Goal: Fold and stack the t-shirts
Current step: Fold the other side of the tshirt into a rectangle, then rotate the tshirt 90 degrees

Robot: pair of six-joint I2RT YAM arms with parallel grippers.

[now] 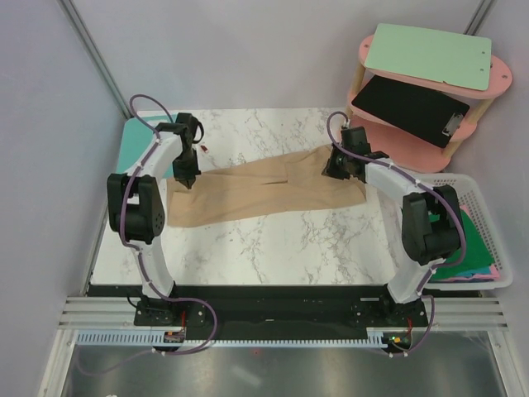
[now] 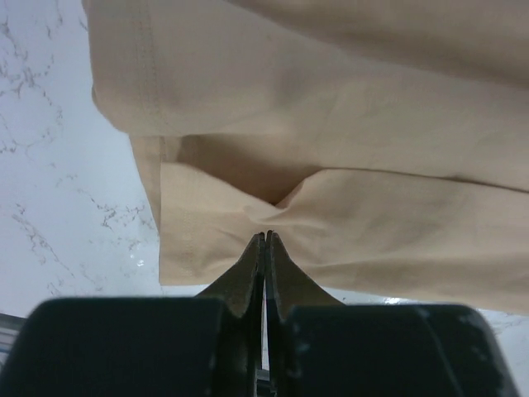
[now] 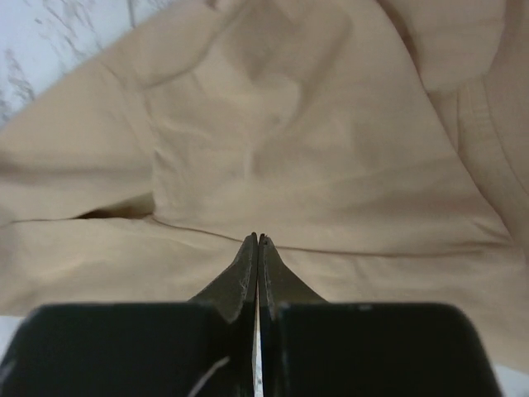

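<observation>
Tension setup: left gripper (image 2: 264, 236) pinches trouser (image 1: 264, 195) edge, right gripper (image 3: 257, 238) pressed together, probably nipping opposite end; cloth stretched flat for folding.

I see the white marble surface (image 1: 273, 248) filling the middle of my overhead view. At the far right stands a pink two-tier shelf (image 1: 382, 128), with a pale green board (image 1: 426, 51) lying on its top tier and a black clipboard (image 1: 409, 106) on the lower one. Nearer, along the right edge, sits a white slatted basket (image 1: 489, 227).
</observation>
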